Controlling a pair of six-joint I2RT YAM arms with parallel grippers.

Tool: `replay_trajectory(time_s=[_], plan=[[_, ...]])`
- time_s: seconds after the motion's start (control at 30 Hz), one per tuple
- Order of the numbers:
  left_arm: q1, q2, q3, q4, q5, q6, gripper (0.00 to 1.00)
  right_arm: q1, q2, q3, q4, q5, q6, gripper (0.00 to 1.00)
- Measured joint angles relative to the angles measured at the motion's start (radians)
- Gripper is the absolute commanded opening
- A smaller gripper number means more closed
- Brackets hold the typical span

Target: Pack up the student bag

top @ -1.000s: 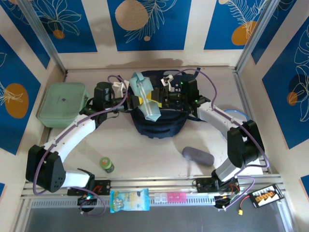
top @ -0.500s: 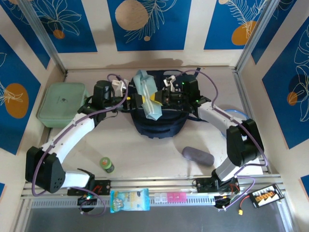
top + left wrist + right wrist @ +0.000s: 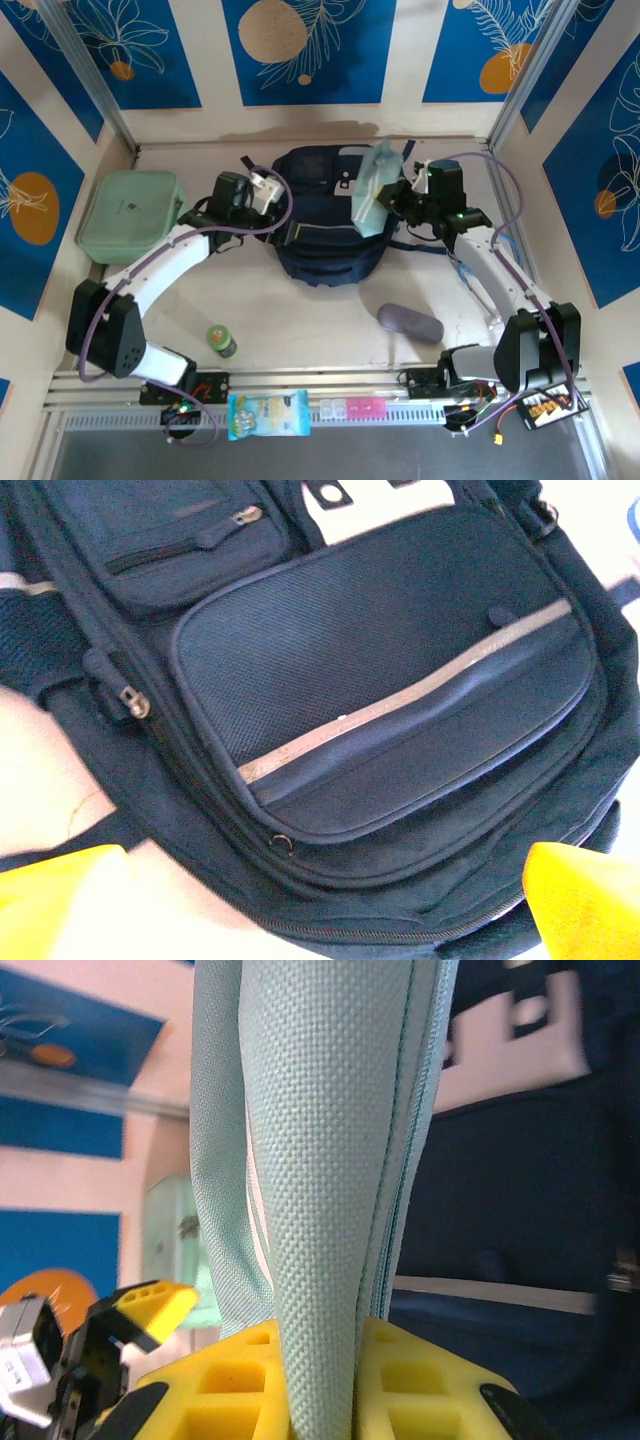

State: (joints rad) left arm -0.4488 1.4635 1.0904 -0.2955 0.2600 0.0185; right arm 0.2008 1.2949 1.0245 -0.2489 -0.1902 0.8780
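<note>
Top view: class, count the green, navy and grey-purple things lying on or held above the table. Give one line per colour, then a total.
Green: 3 (mint case, pale green pouch held in the right gripper, small bottle)
Navy: 1 (student bag)
Grey-purple: 1 (oval case)
Total: 5

At left a mint case (image 3: 130, 215), nearer a green-capped bottle (image 3: 221, 340), blue packet (image 3: 267, 414), perhaps a grey pouch (image 3: 409, 323).
</note>
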Motion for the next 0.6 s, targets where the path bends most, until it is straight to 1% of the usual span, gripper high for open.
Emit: replay_trajectory(time_s=[0.13,0.37,0.47,0.6], plan=[[-0.044,0.115,0.091,0.002,0.000,0.099,1.00,-0.009,-0.043,-0.024,-0.058,0.068,-0.015,0.11],[-0.146,0.323,0.319,-0.058,-0.032,0.274,0.99,-0.037,-0.050,-0.024,-0.098,0.079,-0.025,0.11],[-0.177,0.373,0.371,-0.096,-0.048,0.333,0.99,-0.045,-0.050,-0.024,-0.108,0.078,-0.029,0.11],[-0.189,0.383,0.381,-0.132,-0.040,0.385,0.99,-0.046,-0.047,-0.024,-0.114,0.073,-0.032,0.11]])
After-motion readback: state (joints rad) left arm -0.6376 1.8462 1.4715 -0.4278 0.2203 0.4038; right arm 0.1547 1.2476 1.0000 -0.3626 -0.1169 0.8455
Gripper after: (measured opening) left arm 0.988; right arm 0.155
